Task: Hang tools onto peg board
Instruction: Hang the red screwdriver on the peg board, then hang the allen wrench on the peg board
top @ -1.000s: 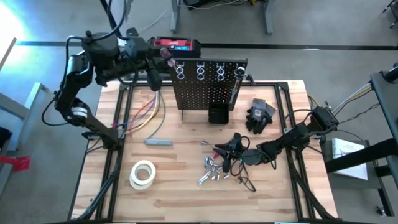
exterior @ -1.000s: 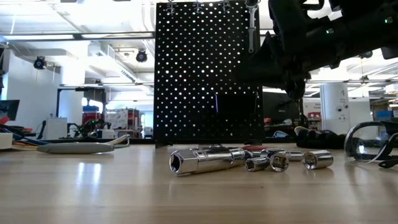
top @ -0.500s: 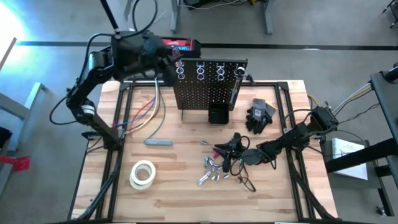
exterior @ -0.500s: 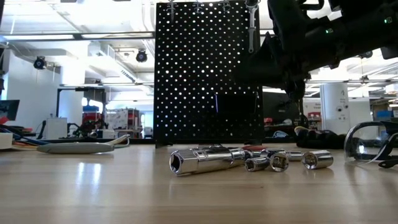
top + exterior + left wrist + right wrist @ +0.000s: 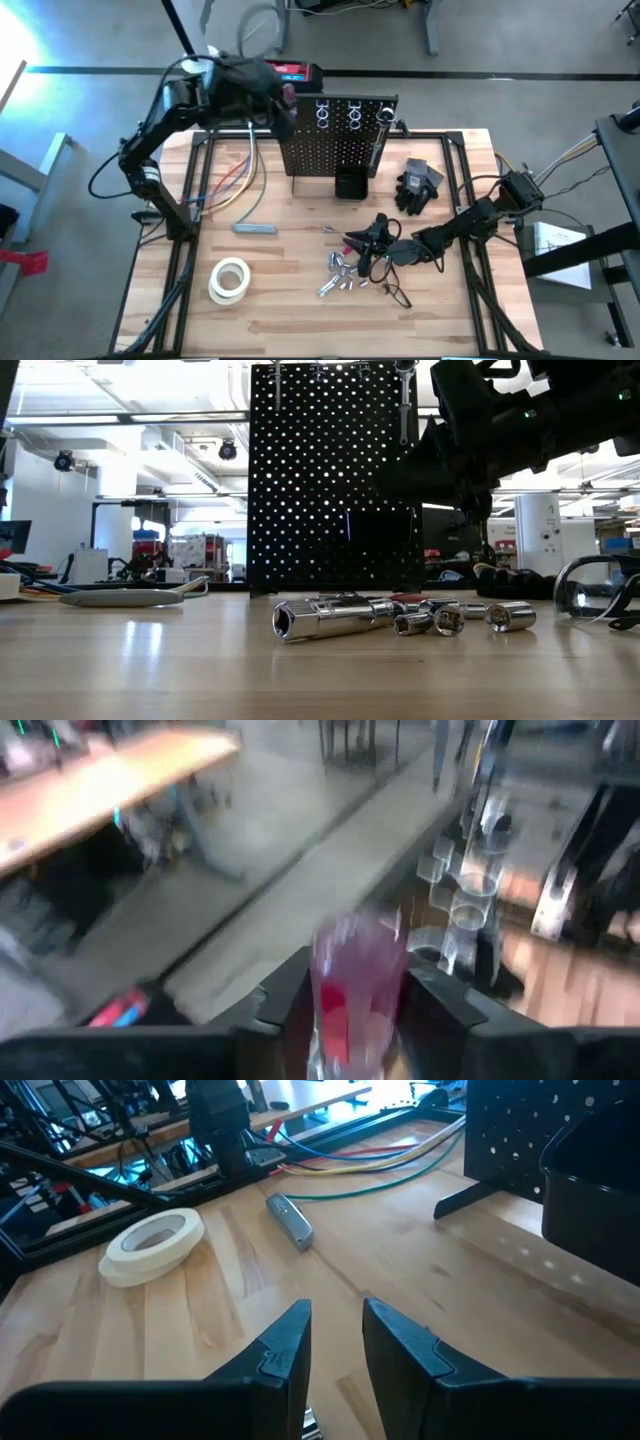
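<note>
The black peg board (image 5: 335,135) stands upright at the table's far middle, with silvery ring hooks (image 5: 322,113) along its top and a small black bin (image 5: 349,185) at its foot; a grey wrench (image 5: 383,115) hangs at its right end. My left gripper (image 5: 283,100) is at the board's top left corner, opening around a red-handled tool (image 5: 355,980). Silvery sockets and bits (image 5: 345,275) lie on the table in front of the board and also show in the low view (image 5: 330,617). My right gripper (image 5: 360,240) hovers by that pile, open and empty (image 5: 335,1345). My left gripper is loosening its hold on the tool's red see-through handle (image 5: 352,955) between its two fingers. The fingers come slanting down from the table's left. The handle sticks out past the fingertips toward the ring hooks (image 5: 465,890), and the tool is lifted clear of the table.
A whitish tape roll (image 5: 229,279) lies at the near left, a grey flat tool (image 5: 255,228) left of the middle, black gloves (image 5: 418,185) right of the board, and safety glasses (image 5: 595,595) at the near right. A red-and-black box (image 5: 285,72) sits behind the board. Coloured cables (image 5: 235,180) run along the left.
My left gripper has gone a little toward the table's right, by the peg board's top left corner, carrying the red-handled tool with it.
</note>
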`<act>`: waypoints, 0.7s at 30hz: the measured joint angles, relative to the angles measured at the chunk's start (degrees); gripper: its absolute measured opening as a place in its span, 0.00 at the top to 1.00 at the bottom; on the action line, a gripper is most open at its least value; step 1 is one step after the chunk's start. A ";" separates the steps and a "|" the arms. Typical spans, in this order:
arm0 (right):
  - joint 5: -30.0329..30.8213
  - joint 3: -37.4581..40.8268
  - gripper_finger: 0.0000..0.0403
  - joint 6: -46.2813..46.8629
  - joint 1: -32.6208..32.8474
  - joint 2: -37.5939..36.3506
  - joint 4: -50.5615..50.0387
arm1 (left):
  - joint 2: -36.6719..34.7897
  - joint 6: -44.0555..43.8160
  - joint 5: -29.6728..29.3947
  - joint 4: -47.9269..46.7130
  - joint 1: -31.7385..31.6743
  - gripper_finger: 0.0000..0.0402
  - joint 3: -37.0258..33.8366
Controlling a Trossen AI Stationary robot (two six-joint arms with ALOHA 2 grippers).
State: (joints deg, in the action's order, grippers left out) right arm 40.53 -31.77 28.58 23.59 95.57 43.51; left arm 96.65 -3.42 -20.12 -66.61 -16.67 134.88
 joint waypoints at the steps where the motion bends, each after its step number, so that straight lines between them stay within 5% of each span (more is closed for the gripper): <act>1: 0.00 0.00 0.79 0.00 0.00 0.00 0.00 | 0.24 0.02 -0.13 -0.77 -0.02 0.67 -0.14; 21: 1.01 0.13 0.74 2.04 -0.02 -0.02 -4.48 | -11.69 4.50 0.53 3.84 1.33 0.63 0.10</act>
State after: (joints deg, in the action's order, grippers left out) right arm 41.54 -31.64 30.62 23.58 95.55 39.02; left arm 84.97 1.08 -19.59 -62.77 -15.34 134.97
